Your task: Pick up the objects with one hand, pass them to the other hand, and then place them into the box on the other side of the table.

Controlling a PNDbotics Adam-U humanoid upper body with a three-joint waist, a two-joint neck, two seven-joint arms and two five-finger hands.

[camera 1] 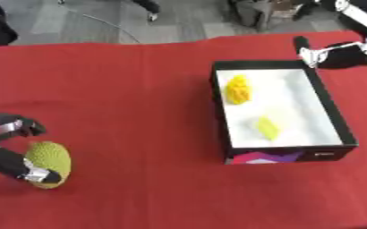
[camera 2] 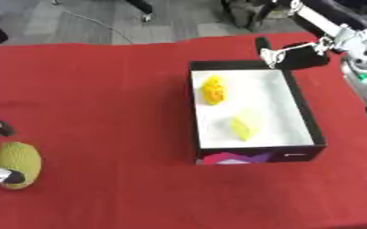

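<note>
At the near left of the red table, the robot's left hand curls around a green, bumpy, egg-shaped object: one finger wraps across its lower front while others arch just above its top. The object appears to rest on the cloth, though contact underneath cannot be told. On the right side of the table stands a black-walled box with a white floor. Inside it lie two things: a bright yellow knobbly object toward the far left corner, and a paler yellow-green wedge-shaped piece nearer the front, well apart from the first. Beyond the far right corner of the box, the right hand hovers above the table edge with its fingers extended and relaxed, holding nothing.
</note>
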